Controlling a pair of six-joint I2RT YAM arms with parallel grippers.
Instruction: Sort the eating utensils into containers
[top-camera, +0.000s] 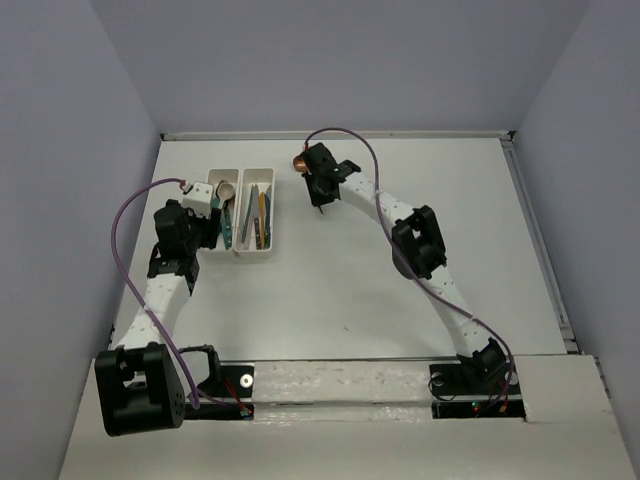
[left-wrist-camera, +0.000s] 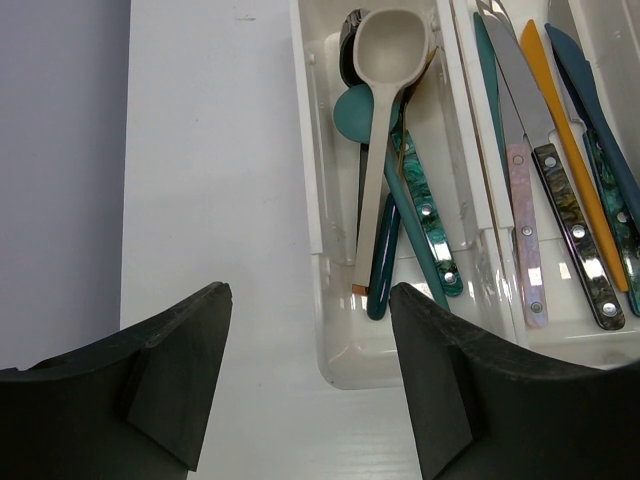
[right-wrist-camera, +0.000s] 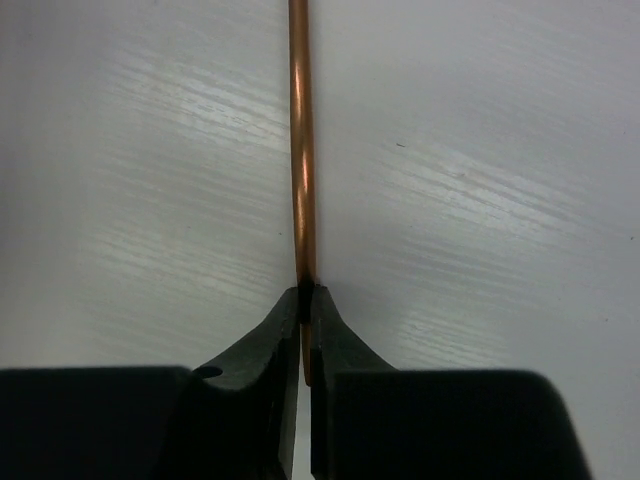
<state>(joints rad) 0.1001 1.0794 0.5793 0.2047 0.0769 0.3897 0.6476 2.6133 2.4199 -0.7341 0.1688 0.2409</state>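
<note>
- Copper spoon (right-wrist-camera: 298, 150): its thin handle runs straight out ahead of the right gripper (right-wrist-camera: 305, 300), whose jaws are clenched on the handle's near end. The round bowl shows just beyond the fingers in the overhead view.
- Whether the spoon is clear of the table or resting on it cannot be told from these views.
- The step in hand looks like the pick-up of this spoon, with the grasp made and the carry not yet begun.
- The two white trays lie off to this gripper's left, close by. The knife tray (top-camera: 256, 253) is the nearer one. The spoon tray (left-wrist-camera: 306, 150) is the farther one, on its other side.
- The spoon tray holds a beige spoon (left-wrist-camera: 385, 110), a teal spoon (left-wrist-camera: 355, 110) and others, so the copper one most likely belongs there.
- The next move calls for a lift, a sideways carry past the knife tray, and turning the handle to lie along the narrow tray before letting go.
- The left gripper (left-wrist-camera: 310, 330) hangs released and empty, with the near end of the spoon tray just ahead of its fingers. It may need to draw back, since it crowds the drop spot.
- The pinch is thin and near the handle's end, so the spoon could swivel in transit.
</note>
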